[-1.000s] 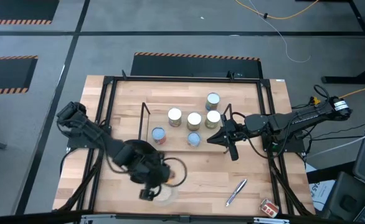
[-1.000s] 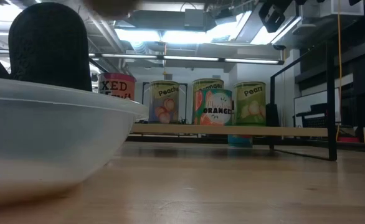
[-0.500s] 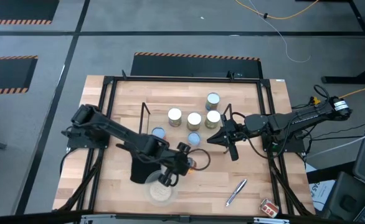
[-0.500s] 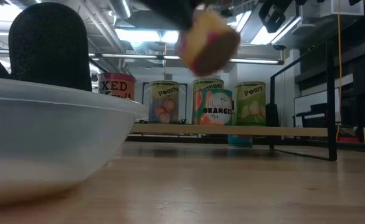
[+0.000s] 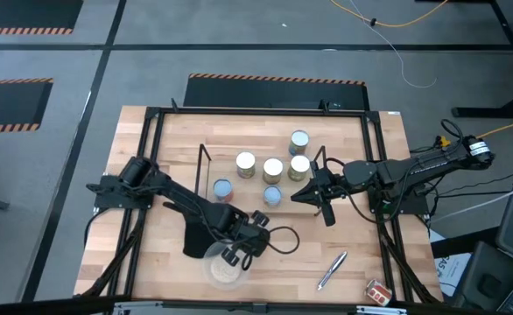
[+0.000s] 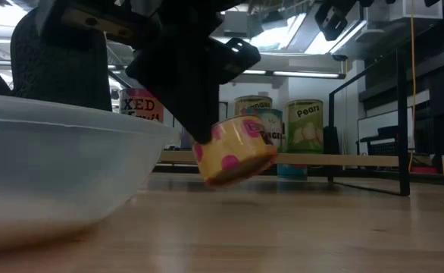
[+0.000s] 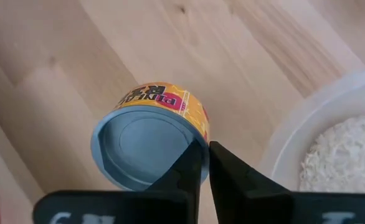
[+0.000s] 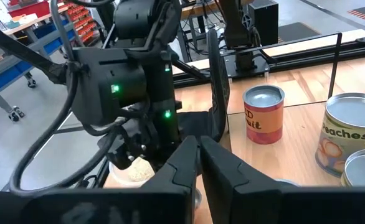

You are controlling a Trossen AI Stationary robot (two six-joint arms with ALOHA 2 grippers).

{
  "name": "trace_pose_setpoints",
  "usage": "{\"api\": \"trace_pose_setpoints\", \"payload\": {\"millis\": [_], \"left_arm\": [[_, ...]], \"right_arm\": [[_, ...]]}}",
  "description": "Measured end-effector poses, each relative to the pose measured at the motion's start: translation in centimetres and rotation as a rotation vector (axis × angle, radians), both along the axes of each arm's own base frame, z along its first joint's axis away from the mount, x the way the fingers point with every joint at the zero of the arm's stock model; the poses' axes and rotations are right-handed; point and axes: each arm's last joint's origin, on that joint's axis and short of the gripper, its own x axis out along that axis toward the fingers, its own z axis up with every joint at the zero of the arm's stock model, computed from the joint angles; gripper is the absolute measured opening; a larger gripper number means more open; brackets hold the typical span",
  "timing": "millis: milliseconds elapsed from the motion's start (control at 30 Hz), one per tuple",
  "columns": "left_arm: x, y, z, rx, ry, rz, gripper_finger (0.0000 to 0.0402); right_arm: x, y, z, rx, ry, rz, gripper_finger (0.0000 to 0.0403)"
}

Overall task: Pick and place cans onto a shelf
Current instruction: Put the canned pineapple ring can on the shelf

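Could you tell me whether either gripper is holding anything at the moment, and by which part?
The left gripper pinches the rim of a tilted yellow can with a pale blue end, close to the tabletop beside the bowl. The right gripper is shut on nothing near the shelf.

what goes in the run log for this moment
left gripper: at tilted yellow can, low over table, beside bowl | right gripper: shut, waiting by shelf

A glossy yellow-labelled metal can (image 7: 151, 140) lies over the smooth pale wooden table (image 7: 245, 56), beside a translucent plastic bowl (image 7: 319, 124).
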Motion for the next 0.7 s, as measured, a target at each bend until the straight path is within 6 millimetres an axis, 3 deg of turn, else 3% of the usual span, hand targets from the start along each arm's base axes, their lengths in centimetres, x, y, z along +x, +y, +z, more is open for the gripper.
{"api": "trace_pose_setpoints", "payload": {"millis": [500, 700], "left_arm": [[0.03, -0.01, -0.15, 0.002, 0.004, 0.003, 0.0057], [0.07, -0.04, -0.12, -0.037, 0.01, 0.078, 0.008]], "right_arm": [[-0.05, -0.01, -0.19, 0.003, 0.022, -0.002, 0.0026], [-0.05, -0.01, -0.2, 0.003, 0.023, -0.002, 0.0026]]}}
